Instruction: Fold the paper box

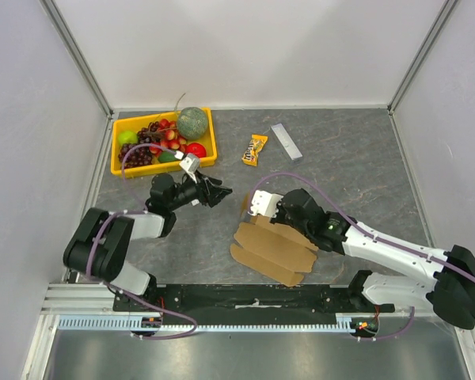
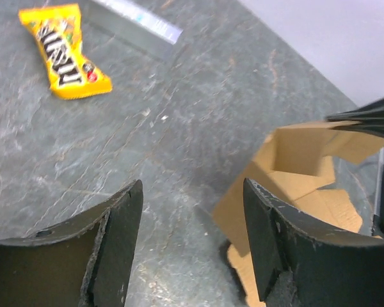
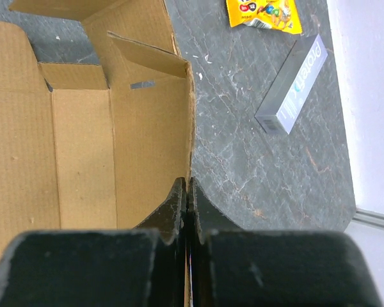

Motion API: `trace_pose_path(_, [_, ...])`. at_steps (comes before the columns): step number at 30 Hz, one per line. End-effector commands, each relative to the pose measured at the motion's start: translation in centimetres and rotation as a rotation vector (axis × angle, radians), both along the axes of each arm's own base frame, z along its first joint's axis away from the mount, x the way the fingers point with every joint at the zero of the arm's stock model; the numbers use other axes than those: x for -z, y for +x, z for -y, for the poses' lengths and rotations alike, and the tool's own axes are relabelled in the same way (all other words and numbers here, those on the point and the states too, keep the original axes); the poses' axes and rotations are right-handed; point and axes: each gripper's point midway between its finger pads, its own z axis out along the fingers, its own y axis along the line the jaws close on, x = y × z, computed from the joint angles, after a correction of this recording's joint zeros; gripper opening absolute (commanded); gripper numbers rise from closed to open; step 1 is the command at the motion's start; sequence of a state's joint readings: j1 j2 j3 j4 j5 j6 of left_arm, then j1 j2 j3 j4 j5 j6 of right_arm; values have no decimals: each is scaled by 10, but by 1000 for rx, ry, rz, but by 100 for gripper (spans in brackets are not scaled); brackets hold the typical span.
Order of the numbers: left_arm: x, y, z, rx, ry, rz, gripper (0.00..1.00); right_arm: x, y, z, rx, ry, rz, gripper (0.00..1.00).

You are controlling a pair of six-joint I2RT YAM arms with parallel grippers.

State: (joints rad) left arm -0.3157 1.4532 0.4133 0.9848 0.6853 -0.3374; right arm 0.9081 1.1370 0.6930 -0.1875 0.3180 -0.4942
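Paper box (image 1: 273,249) sits a little toward 5 o'clock from the middle of the grey marbled table (image 1: 356,166). It is a partly folded brown box, with side panels and flaps standing up. Plain pale walls (image 1: 253,47) close the table in on three sides.

The yellow tray (image 1: 162,113) of fruit stands at the table's 10 o'clock corner, and a purple cable crosses part of it.

The right gripper (image 1: 249,204) has its fingers pressed together on the edge of a raised panel, pinching the cardboard. The right arm covers the box's 3 o'clock side.

The left gripper (image 1: 222,191) is at 10 o'clock from the box, spread wide and holding nothing.

A grey bar (image 1: 286,141) lies toward 12 o'clock, with a yellow candy packet (image 1: 255,150) just beside it at 8 o'clock.

In the right wrist view the box runs off the left edge. In the left wrist view one finger (image 2: 275,243) hides the box's lower part.
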Motion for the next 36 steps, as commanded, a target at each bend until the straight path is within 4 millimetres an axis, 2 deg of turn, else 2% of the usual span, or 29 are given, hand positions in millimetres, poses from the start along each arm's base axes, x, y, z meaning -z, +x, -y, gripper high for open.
trace_pose_path(1, [27, 25, 4, -30, 8, -108, 68, -18, -1, -9, -54, 42, 49, 0])
trace_pose_path(5, [43, 20, 15, 67, -8, -122, 67, -20, 1, -11, -66, 30, 54, 0])
trace_pose_path(14, [46, -5, 37, 214, -13, -46, 68, -11, 9, -20, -71, 4, 52, 0])
trace_pose_path(16, [47, -9, 42, 233, -5, -26, 70, -9, 12, -20, -65, -6, 58, 0])
trace_pose_path(22, [54, -22, 46, 241, 27, -4, 83, -10, 16, -25, -81, -9, 76, 0])
trace_pose_path(27, [62, -33, 53, 260, 51, -3, 84, -6, 17, -29, -102, -26, 74, 0])
trace_pose_path(36, [67, -35, 59, 267, 69, 5, 84, 4, 13, -27, -135, -57, 61, 0])
